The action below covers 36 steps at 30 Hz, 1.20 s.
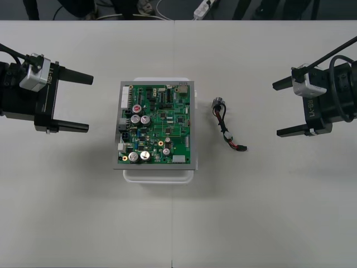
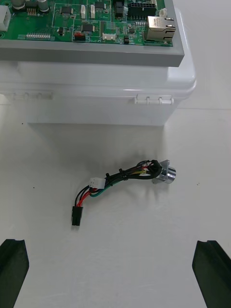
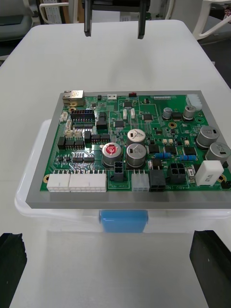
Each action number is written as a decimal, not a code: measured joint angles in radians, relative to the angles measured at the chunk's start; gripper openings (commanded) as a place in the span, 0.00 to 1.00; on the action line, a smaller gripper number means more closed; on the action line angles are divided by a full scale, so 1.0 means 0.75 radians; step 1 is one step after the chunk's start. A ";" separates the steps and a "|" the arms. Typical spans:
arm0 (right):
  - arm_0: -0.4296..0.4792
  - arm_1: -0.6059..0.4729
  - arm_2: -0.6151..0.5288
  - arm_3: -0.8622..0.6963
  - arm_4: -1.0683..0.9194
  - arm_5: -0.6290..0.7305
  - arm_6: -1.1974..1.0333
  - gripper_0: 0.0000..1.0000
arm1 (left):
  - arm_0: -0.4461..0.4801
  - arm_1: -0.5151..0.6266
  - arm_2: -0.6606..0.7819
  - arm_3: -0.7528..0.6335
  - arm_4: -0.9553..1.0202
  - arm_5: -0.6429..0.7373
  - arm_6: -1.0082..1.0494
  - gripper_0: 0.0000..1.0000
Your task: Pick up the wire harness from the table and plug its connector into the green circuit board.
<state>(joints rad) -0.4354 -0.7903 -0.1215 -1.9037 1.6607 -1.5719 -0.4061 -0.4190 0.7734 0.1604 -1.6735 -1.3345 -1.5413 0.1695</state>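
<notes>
The left hand (image 1: 89, 104) hangs over the desk (image 1: 262, 218) at its left side, well apart from the green circuit board (image 1: 156, 125), with its 2 black fingers (image 1: 72, 76) spread wide and pointing toward the board. The right hand (image 1: 275, 109) waits at the right side, its 2 fingers spread just as wide, gripping nothing. White lettering (image 1: 49, 78) on the body of each hand reads "RB-Y1". The board lies flat on a white base (image 1: 159, 176) in the middle of the desk. The wire harness (image 1: 227, 125) lies on the bare desk just right of the board, between it and the right hand, touching neither. Its round metal socket (image 1: 217, 103) is at the end nearer the desk's far edge. Its small black plug (image 1: 242, 148) is at the other end, lying free on the desk. Red, black and green wires curve between them, with a small white connector (image 2: 97, 183) partway along. A blue latch (image 3: 122, 221) sits on the base's side below the board's edge. The board carries white printing, probably part markings, too small to read.
</notes>
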 measured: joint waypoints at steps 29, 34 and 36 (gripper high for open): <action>0.001 0.000 0.030 -0.077 0.018 0.000 -0.014 1.00 | -0.124 0.132 -0.153 -0.015 0.044 0.000 0.050 1.00; 0.001 0.000 0.068 -0.152 0.115 0.000 -0.224 1.00 | -0.174 0.136 -0.181 -0.015 0.044 0.000 0.109 1.00; 0.001 0.000 0.081 -0.181 0.150 0.000 -0.284 1.00 | -0.192 0.137 -0.190 -0.015 0.044 0.000 0.133 1.00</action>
<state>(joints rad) -0.4349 -0.7902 -0.0610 -2.0391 1.7733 -1.5719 -0.6191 -0.5633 0.8759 0.0176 -1.6845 -1.3015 -1.5415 0.2692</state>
